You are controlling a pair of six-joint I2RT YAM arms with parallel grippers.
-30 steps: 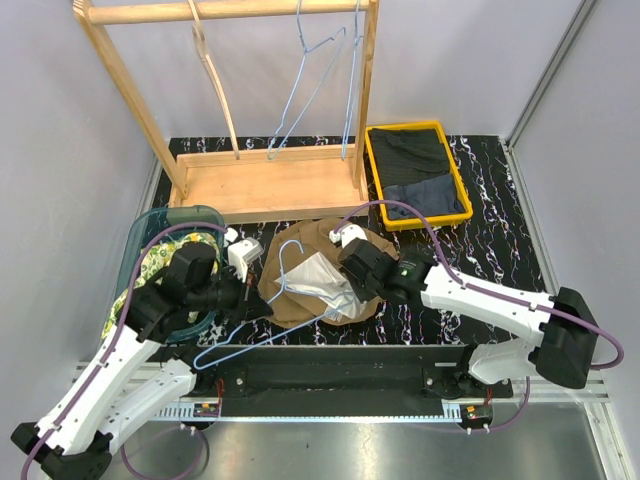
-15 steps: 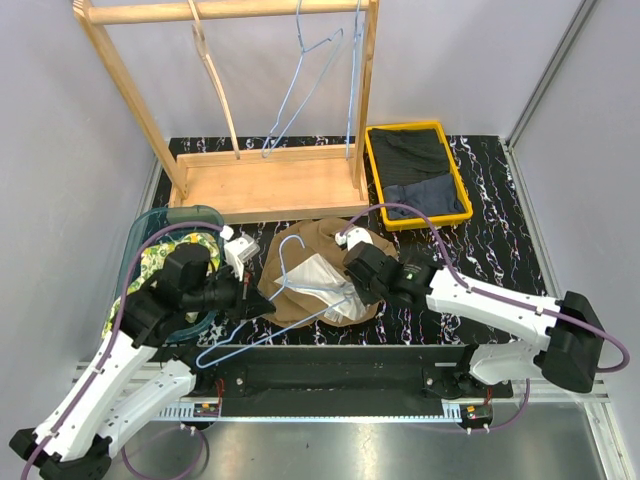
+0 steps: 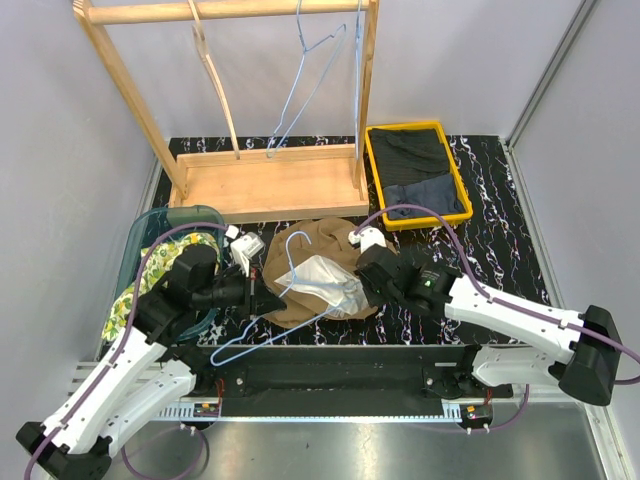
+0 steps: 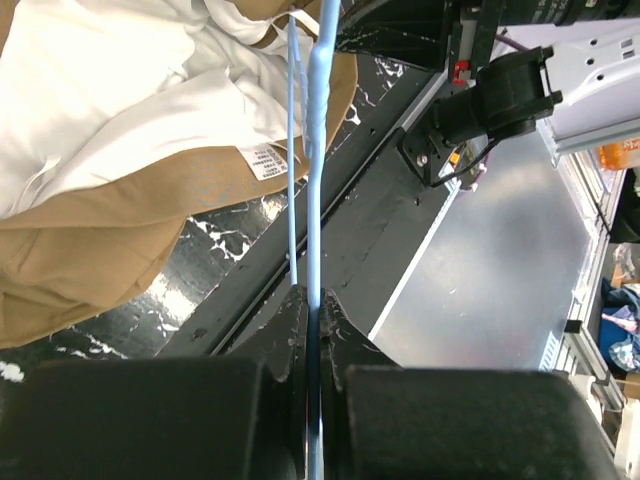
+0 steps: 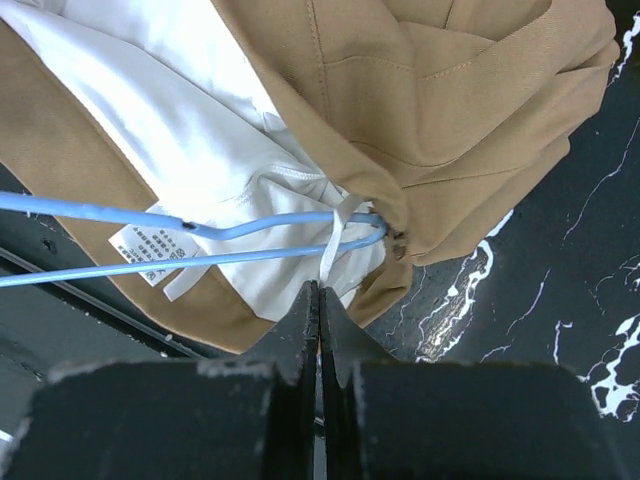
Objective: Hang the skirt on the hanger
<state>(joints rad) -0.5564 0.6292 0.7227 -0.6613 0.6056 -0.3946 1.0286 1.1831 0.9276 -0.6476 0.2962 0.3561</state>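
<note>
My left tool [image 4: 312, 300] is clenched on the blue wire hanger [image 4: 318, 150], whose long axis runs rightward across the tan skirt [image 3: 318, 248] heaped mid-desk [image 3: 500, 260]. My right tool [image 5: 318, 298], the farther one, pinches the skirt's white loop [image 5: 337, 235] where it crosses the hanger's end. Both wrist views show that loop.

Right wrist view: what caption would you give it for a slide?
Right gripper pinches the white loop of the tan skirt at the blue hanger.
</note>
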